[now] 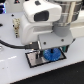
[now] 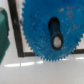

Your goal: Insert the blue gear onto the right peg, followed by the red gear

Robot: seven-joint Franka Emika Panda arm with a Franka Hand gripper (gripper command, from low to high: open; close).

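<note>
The blue gear (image 1: 50,54) sits right under my gripper (image 1: 47,49), on the pale black-framed plate (image 1: 34,61). The gripper looks open over the blue gear, though its fingers are mostly hidden by the hand. In the wrist view the blue gear (image 2: 40,25) fills most of the picture. A grey peg tip (image 2: 57,41) shows inside the gear's dark centre hole. This looks like the right peg, and its twin stands to its left in the exterior view. The red gear is out of view.
The white arm (image 1: 45,20) covers much of the exterior view. The plate's black frame (image 2: 16,30) shows in the wrist view, with a dark teal object (image 2: 3,37) just outside it. A black cable (image 1: 10,44) lies at the exterior view's left.
</note>
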